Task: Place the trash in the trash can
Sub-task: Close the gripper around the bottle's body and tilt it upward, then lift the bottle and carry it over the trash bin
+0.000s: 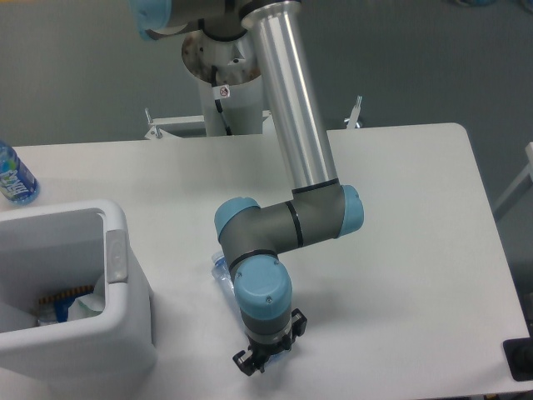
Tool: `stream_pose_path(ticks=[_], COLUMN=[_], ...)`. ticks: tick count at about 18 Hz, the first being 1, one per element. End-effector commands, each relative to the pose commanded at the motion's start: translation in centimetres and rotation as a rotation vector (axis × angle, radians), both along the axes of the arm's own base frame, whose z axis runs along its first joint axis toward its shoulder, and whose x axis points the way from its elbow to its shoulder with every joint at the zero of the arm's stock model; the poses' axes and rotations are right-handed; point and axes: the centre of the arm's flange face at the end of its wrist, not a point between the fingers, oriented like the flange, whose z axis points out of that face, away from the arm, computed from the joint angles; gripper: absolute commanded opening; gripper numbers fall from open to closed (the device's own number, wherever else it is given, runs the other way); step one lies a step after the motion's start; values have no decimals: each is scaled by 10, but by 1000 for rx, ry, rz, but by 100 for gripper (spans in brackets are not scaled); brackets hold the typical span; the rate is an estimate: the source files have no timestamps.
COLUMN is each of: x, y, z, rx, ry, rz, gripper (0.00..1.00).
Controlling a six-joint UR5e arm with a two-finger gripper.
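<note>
Gripper: we see the black two-finger gripper pointing down at the near edge of the white table, just right of the white bin; its fingers are too small and dark for us to tell whether they are spread, pressed together or pinching anything.
Bottle: we see only a short piece of the clear crushed plastic water bottle, lying on the table just right of the bin, tucked against the arm's blue-capped wrist joint.
Bottle hidden part: the wrist covers most of the bottle, so we cannot make out its cap or how far it reaches.
Bottle axis: the visible part runs on a slant, from upper left toward lower right, going under the wrist.
Trash can: we see the large white rectangular plastic bin at the table's left, with a pale grey tab on its right wall; the frame cuts it off at left and bottom.
Bin contents: pale crumpled material and something blue lie inside, hard to identify.
Far bottle: a blue-labelled bottle stands beyond the bin, cut off by the left edge.
</note>
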Motion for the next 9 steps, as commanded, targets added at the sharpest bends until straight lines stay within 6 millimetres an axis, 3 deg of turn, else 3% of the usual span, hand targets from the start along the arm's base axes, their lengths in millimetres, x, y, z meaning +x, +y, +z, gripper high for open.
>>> stream_pose_path(ticks=[9], x=[1], y=[-2], z=[28], rx=[21], ry=[27], rz=[-39], gripper=[42])
